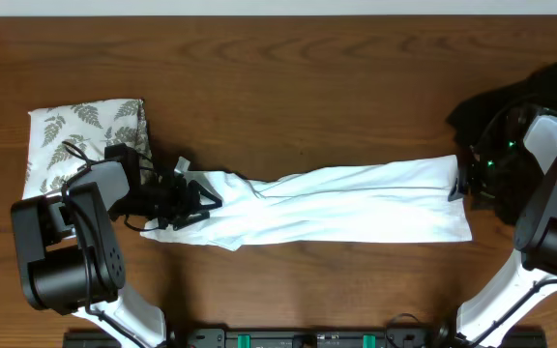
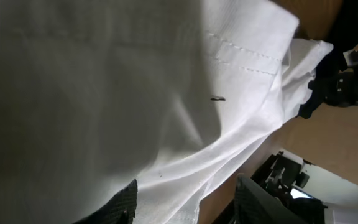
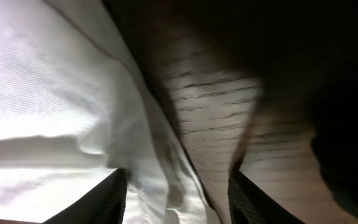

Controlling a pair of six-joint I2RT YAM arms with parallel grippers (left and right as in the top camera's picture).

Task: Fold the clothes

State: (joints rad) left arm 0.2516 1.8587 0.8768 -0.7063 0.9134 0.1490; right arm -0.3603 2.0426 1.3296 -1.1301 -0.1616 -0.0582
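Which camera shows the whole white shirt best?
The overhead view: the white shirt lies there end to end as a long band on the table. Both wrist views show only close-up white cloth.

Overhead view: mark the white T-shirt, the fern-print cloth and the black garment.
White T-shirt (image 1: 356,203), overhead view, middle of the long folded band.
Fern-print cloth (image 1: 75,130), overhead view, its top face.
Black garment (image 1: 479,108), overhead view, its left part.
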